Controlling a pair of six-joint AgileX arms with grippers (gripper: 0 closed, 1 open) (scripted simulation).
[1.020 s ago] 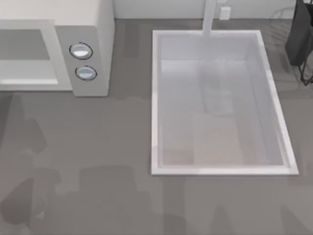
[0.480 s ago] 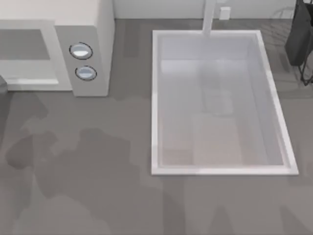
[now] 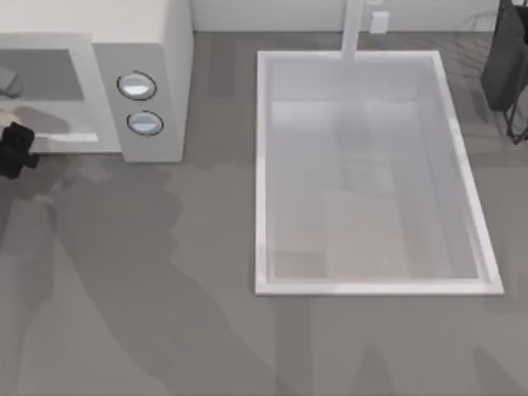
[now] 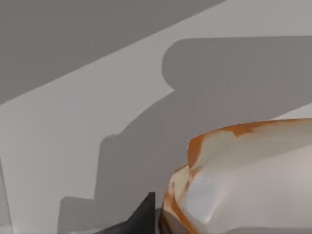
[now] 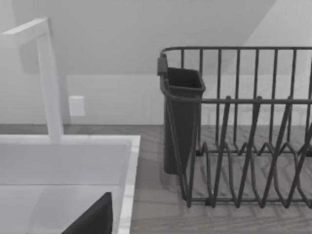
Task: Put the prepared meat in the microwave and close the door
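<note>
The grey countertop ran wide under the overhead camera, with the white sink basin set into its right half and the microwave at the top left, its two knobs on the grey panel. The cavity stood open. At the far left edge, just in front of that opening, sat the left gripper, a dark shape cut off by the frame; whether its fingers were parted or closed could not be told from there. The door itself could not be made out from above.

From the left wrist, the prepared meat loomed very close, cream-pink with orange edging, over a pale surface crossed by shadow. A dark fingertip showed right beside it, so the lump seemed to be carried, though the hold itself was hidden and the pincer's opening could not be read.

From the right wrist, the parked right arm looked across the sink's rim toward a dark dish rack and its cutlery holder; a dark corner of the right gripper gave no clue to its fingers.

The risk, as I judged it: the meat could clip the cavity's lower lip on entry and be knocked loose onto the counter, or be released too near the threshold, where a closing door would jam against it.
</note>
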